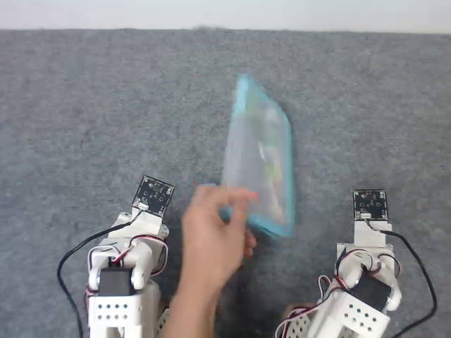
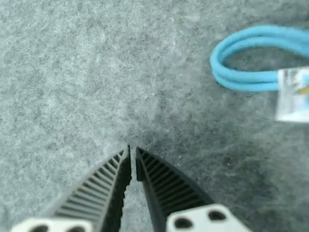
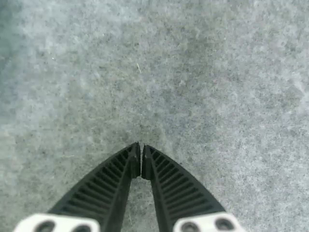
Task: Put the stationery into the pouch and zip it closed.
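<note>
Between the two arms, at the near side of the grey felt mat (image 1: 84, 105), a person's hand (image 1: 211, 236) comes in from the near edge. It is grasping the translucent plastic pouch with bright blue edging (image 1: 257, 151). The fingers (image 1: 236, 198) curl over the pouch's near left corner, and the palm sits just left of and nearer than the pouch. From that grip the pouch stretches away towards the far side, its long edge running near to far and its far end leaning slightly left. Something coloured shows through the wall, too blurred to name. I cannot tell whether the pouch is lying flat on the mat or is lifted off it.

Over on the left, the left gripper (image 2: 133, 151) points down at bare felt, its ribbed black jaws pressed together with nothing between them. Farther out and to its right, a bright blue cord loop (image 2: 241, 63) carrying a white tag (image 2: 292, 94) lies on the mat. Whether the loop belongs to the pouch I cannot tell.

On the right, the right gripper (image 3: 140, 146) also has its jaws closed tip to tip over plain grey felt, well apart from the pouch.
</note>
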